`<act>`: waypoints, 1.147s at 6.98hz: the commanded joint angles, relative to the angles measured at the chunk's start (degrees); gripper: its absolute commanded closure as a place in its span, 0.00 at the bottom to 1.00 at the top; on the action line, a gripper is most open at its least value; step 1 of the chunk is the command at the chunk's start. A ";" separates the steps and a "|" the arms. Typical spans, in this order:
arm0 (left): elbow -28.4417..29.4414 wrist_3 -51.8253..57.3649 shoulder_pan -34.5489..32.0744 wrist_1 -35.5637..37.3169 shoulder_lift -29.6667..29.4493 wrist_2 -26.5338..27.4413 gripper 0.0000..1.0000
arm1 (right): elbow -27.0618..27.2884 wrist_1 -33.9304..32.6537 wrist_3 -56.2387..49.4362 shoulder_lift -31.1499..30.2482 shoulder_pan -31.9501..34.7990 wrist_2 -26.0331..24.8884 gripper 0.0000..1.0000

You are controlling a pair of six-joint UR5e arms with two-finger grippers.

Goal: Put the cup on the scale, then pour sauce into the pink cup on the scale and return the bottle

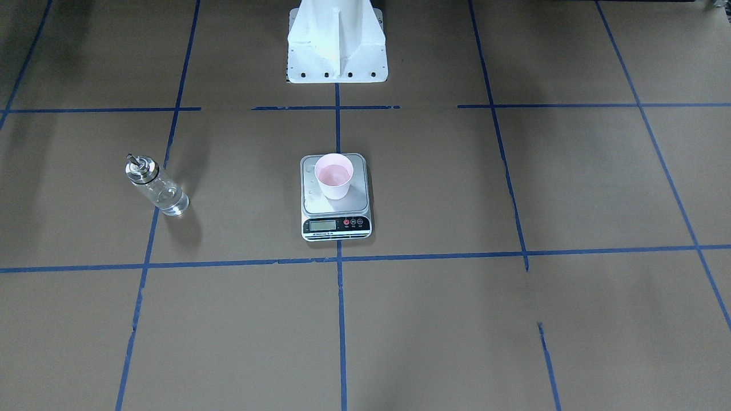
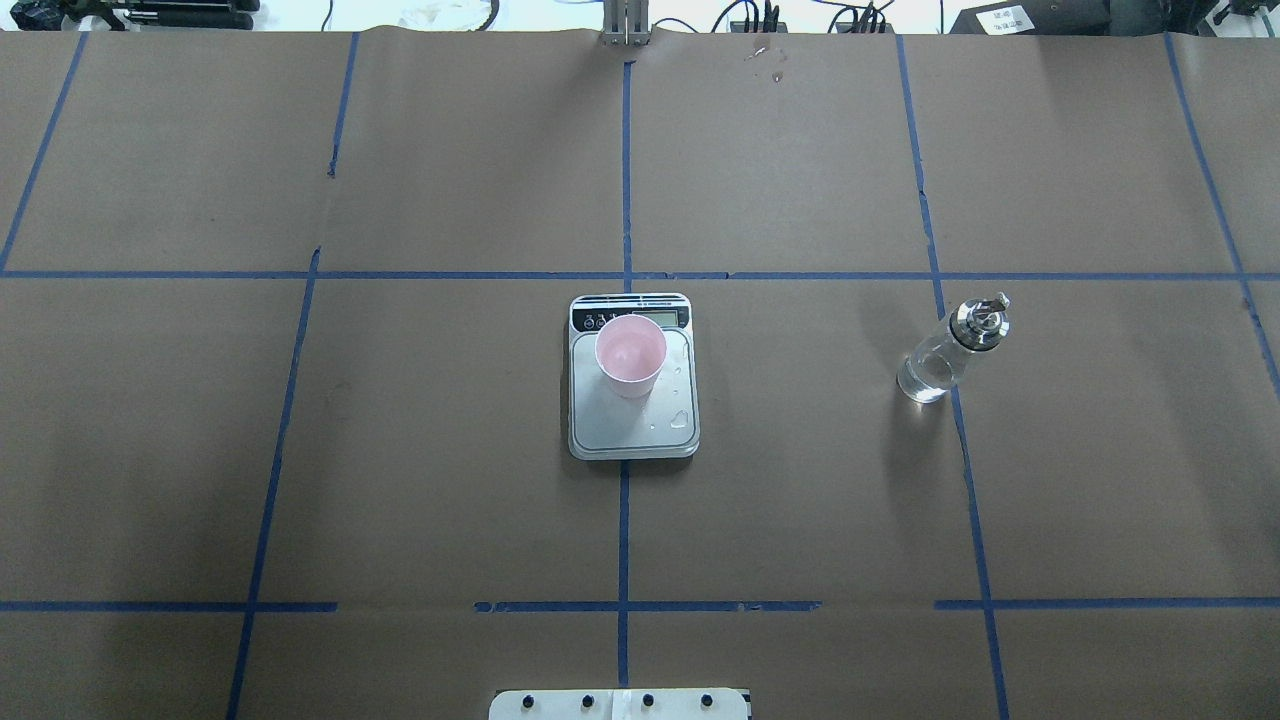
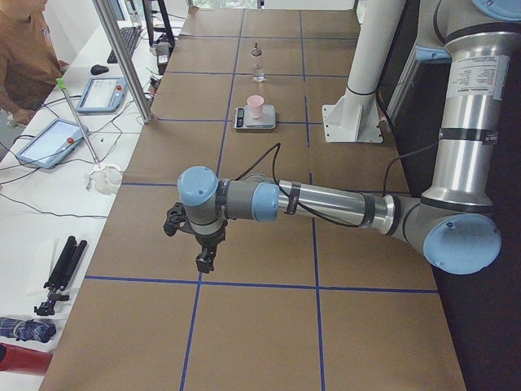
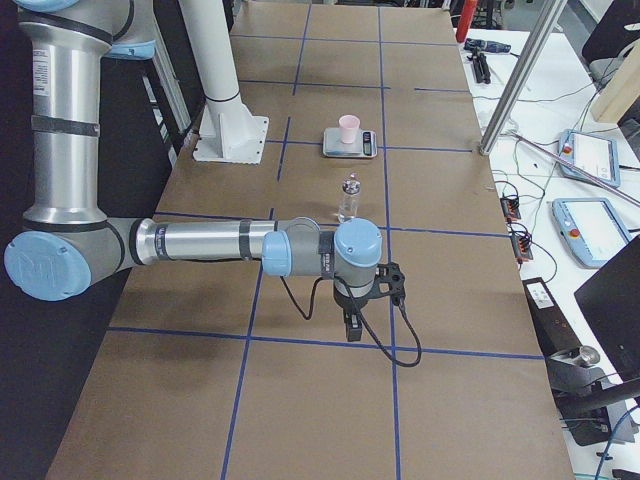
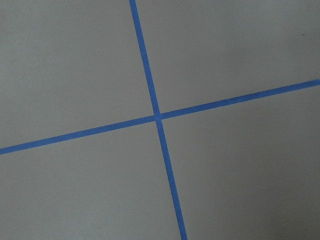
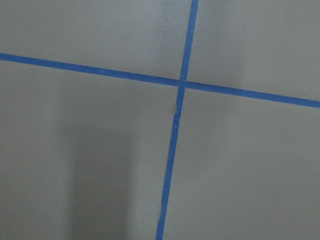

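The pale pink cup (image 2: 630, 355) stands upright on the silver scale (image 2: 610, 425) at the table's middle, also in the front view (image 1: 334, 177). A few clear drops (image 2: 680, 418) lie on the platform. The glass bottle (image 2: 950, 350) stands upright on the table to the robot's right, apart from the scale, with some clear liquid in its base (image 1: 171, 201). My left gripper (image 3: 203, 261) and right gripper (image 4: 352, 328) hang over bare table far out at each end, fingers pointing down. They show only in the side views, so I cannot tell whether they are open or shut.
The table is brown paper with a blue tape grid (image 2: 625, 275). The white robot base (image 1: 337, 51) stands behind the scale. A metal post (image 3: 122, 57), tablets (image 3: 47, 140) and a person (image 3: 24, 57) are beside the table's far side.
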 commanded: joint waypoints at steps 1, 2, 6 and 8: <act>-0.16 -0.16 -0.02 -4.59 0.11 -0.15 0.00 | 0.52 1.13 4.46 0.80 -2.14 -0.62 0.00; -0.42 -0.16 -0.02 -4.79 0.02 -0.24 0.00 | 0.52 1.32 4.37 0.72 -2.14 -2.19 0.00; 0.19 -0.08 -0.02 -4.70 0.11 -3.58 0.00 | 2.37 1.06 3.23 -0.08 -2.14 -4.76 0.00; -0.33 -0.16 0.07 -4.62 -0.16 -3.66 0.00 | 2.11 0.71 2.18 -0.25 -2.84 -4.41 0.00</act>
